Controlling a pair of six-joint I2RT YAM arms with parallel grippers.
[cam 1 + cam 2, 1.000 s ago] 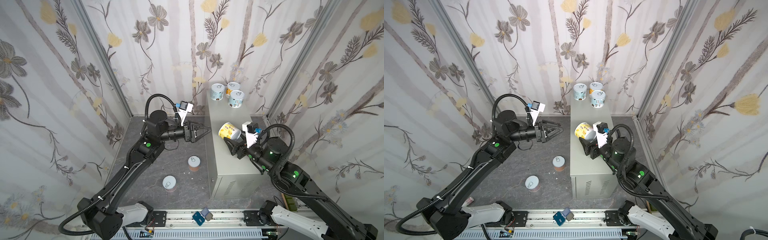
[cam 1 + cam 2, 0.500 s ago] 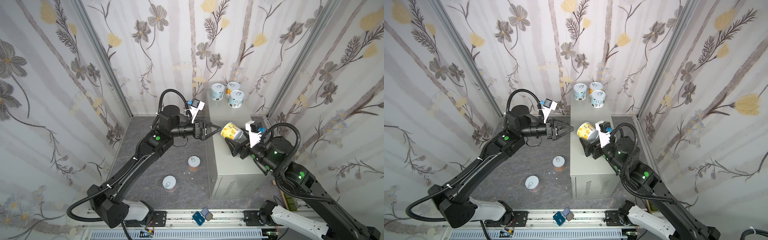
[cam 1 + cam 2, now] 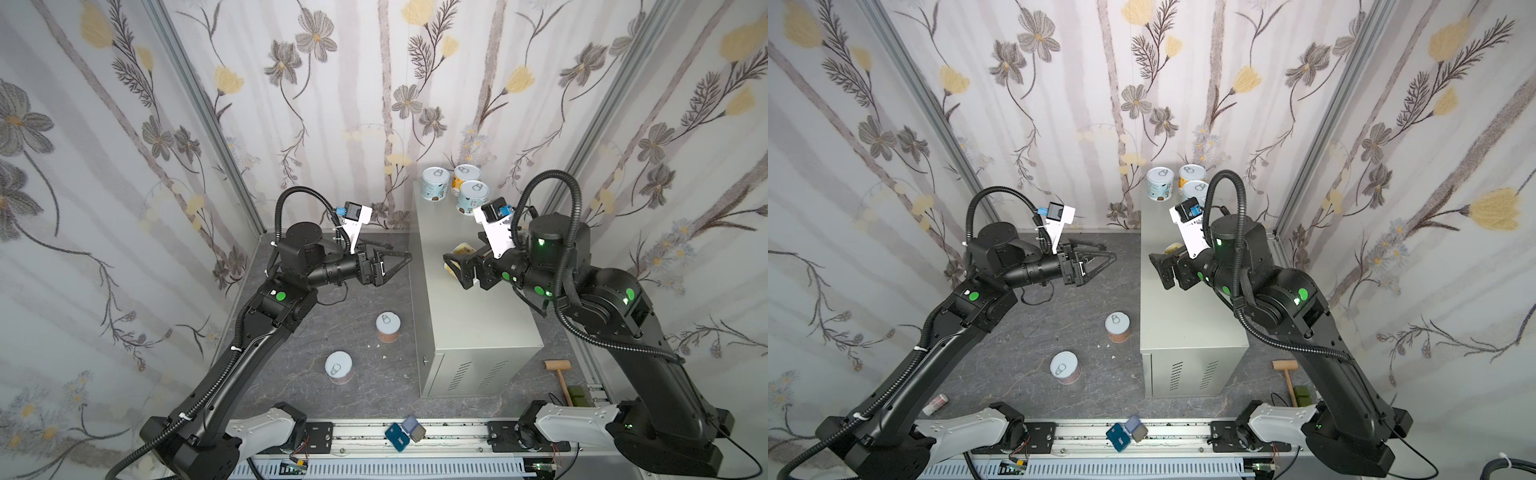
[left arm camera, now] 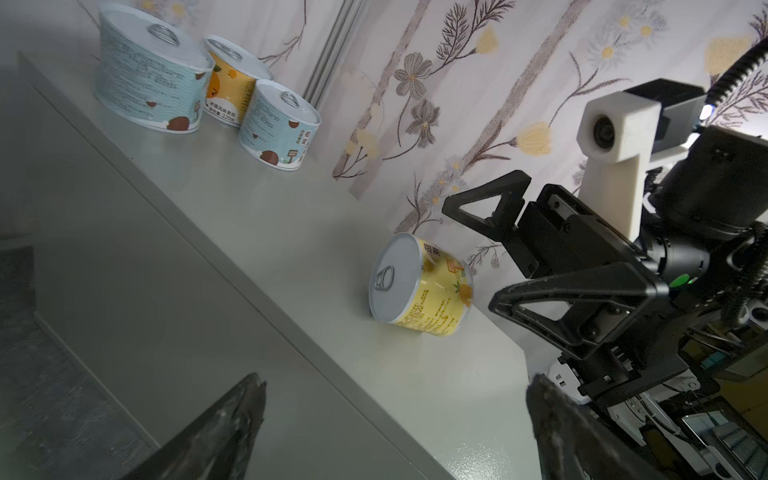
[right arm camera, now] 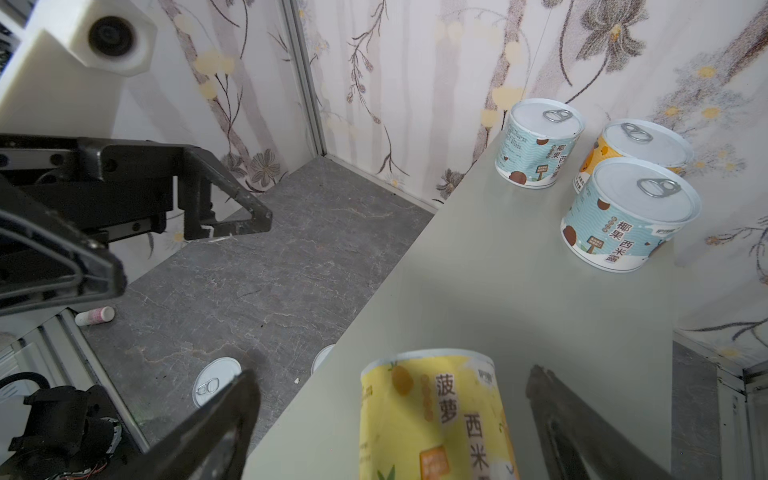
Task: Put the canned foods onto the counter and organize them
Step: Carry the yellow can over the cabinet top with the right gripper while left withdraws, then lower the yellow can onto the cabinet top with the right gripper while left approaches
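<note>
The canned foods are split 3 ways. 3 upright cans [image 3: 436,190] sit at the far end of the counter [image 3: 469,324], and 2 loose cans [image 3: 388,327] stand on the floor [image 3: 370,395]. The yellow can [image 4: 419,286] lies on its side partway along the counter top, between the spread jaws of the right gripper [image 3: 454,269], which do not touch it. The left gripper [image 3: 399,262], also spread and empty, hovers above the floor beside the counter. Placing looks unfinished: the yellow can likely needs regripping, standing upright and setting beside the 3.
</note>
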